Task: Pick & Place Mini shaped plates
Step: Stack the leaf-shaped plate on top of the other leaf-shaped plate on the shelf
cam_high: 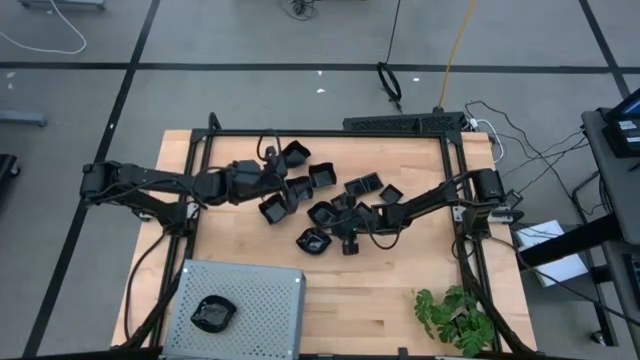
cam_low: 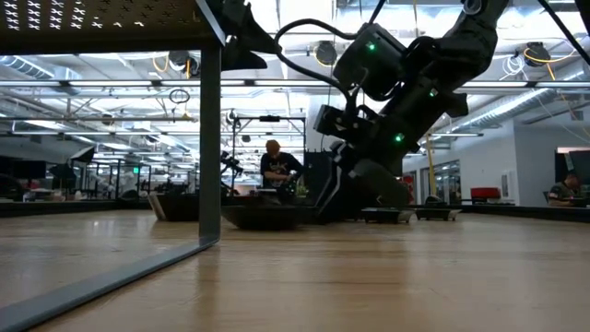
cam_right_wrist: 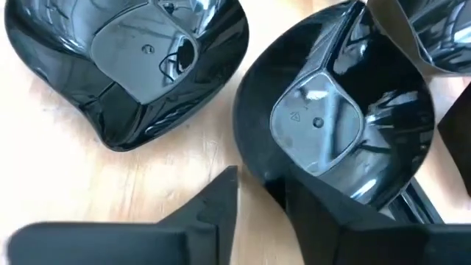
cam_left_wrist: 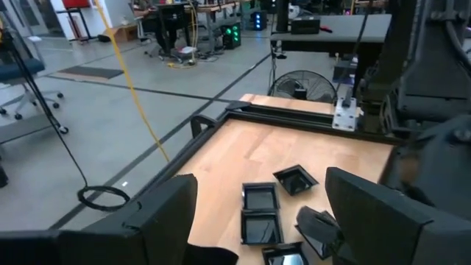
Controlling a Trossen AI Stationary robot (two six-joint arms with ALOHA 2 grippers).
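While both arms reach in toward the middle of the table (cam_high: 400, 300), the plates (cam_high: 330, 195) lie in a loose cluster at its centre, some overlapping, with one more plate (cam_high: 213, 313) resting apart on the grey perforated tray (cam_high: 270, 300) at the near left corner. The right gripper (cam_high: 347, 232) is down among the cluster's near side, its fingers (cam_right_wrist: 213, 213) straddling the rim of a rounded plate (cam_right_wrist: 331, 110): one finger sits outside on the wood, the other lies over the plate's edge, the gap narrow but whether they actually pinch the rim cannot be told. Just beside that plate lies another plate (cam_right_wrist: 132, 59), tilted on the wood. The left gripper (cam_high: 285, 180) hovers at the cluster's far left side, its fingers (cam_left_wrist: 158, 213) spread wide and holding nothing, with square plates (cam_left_wrist: 261, 213) on the wood ahead of it. A leafy green plant (cam_high: 455, 318) sits at the near right corner. Beyond the table, a person (cam_low: 274, 166) stands far off in the room.
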